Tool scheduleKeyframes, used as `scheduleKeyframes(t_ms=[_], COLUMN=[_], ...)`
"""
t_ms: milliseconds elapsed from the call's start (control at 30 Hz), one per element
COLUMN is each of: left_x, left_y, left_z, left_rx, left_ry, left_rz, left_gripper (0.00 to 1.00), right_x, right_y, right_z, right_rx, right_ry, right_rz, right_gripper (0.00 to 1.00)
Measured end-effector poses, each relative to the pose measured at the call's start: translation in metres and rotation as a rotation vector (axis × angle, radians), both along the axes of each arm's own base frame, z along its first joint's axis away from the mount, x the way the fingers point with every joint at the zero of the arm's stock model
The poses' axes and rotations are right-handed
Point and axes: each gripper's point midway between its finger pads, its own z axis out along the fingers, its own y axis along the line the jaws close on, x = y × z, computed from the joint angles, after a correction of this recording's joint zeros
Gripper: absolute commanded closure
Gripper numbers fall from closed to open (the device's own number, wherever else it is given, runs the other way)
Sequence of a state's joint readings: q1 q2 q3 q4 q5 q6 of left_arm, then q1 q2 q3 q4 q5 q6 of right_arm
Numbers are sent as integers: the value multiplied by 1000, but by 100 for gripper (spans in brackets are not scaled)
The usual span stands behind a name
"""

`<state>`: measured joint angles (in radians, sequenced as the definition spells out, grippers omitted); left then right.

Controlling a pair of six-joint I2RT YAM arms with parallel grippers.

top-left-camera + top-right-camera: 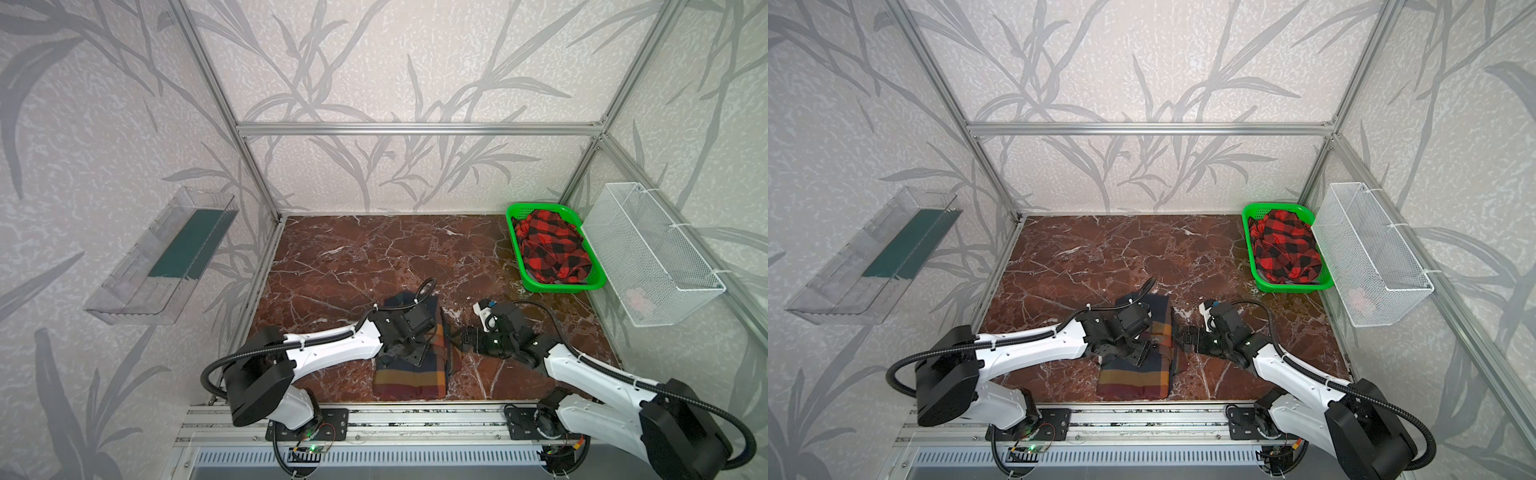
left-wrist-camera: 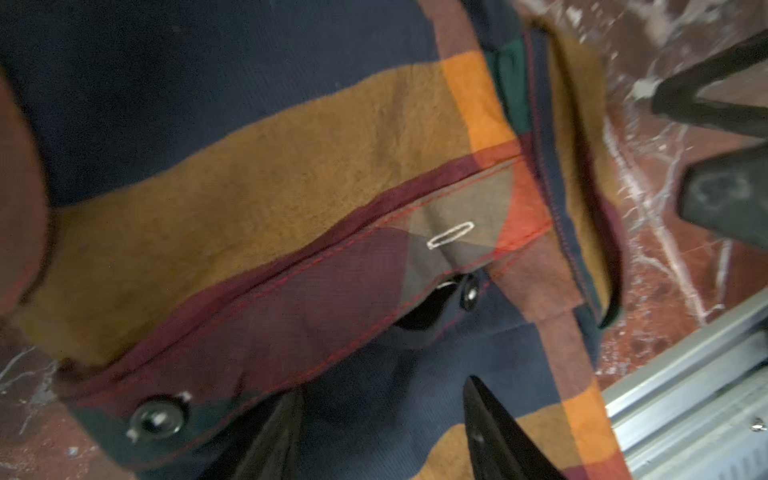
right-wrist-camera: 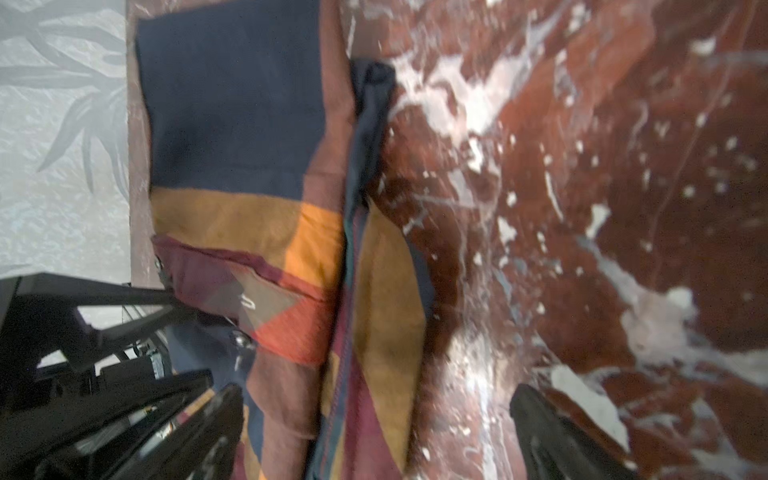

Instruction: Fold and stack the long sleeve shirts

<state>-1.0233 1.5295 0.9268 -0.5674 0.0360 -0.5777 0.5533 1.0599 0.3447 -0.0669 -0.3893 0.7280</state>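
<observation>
Shirt status: one folded on the table, one kept in the basket, both pincers spread.
The soft plaid shirt in navy, orange, dark green and red blocks (image 1: 409, 380) is laid folded on the red-brown marble tabletop (image 1: 353, 257), near the front edge. The left gripper (image 2: 383, 386) is positioned over its buttoned placket with jaws apart; contact with the fabric appears likely but cannot be confirmed. The right gripper (image 3: 378, 390) is set at the shirt's right-hand fold with jaws spread wide, nothing being pinched. The red-and-black check shirt (image 1: 552, 249) is bunched inside the green plastic basket (image 1: 565, 288) at the far right corner.
</observation>
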Motion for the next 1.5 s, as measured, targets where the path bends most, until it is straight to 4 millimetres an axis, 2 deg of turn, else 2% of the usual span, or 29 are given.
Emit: scheduleKeyframes(t_ms=[167, 533, 833, 1033, 1133, 1300, 1500], left_x=[-6, -15, -16, -17, -17, -18, -24], left_y=[-7, -27, -29, -29, -28, -29, -33], left_z=[-21, -26, -26, -24, -24, -24, -24], left_rx=[11, -90, -105, -106, -105, -109, -113], left_ry=[60, 86, 83, 82, 84, 88, 96], left_rz=[-17, -36, -39, -40, -41, -43, -52], left_gripper=[37, 37, 37, 37, 37, 37, 37], right_x=[-5, 3, 5, 1, 0, 1, 4], right_y=[6, 29, 22, 0, -3, 14, 33], right_z=[-5, -7, -11, -13, -13, -13, -17], right_rx=[58, 152, 112, 9, -1, 73, 125], right_ry=[8, -18, -36, -41, -39, -31, -35], right_rz=[6, 38, 3, -52, -58, -21, 22], right_gripper=[10, 20, 27, 25, 25, 26, 43])
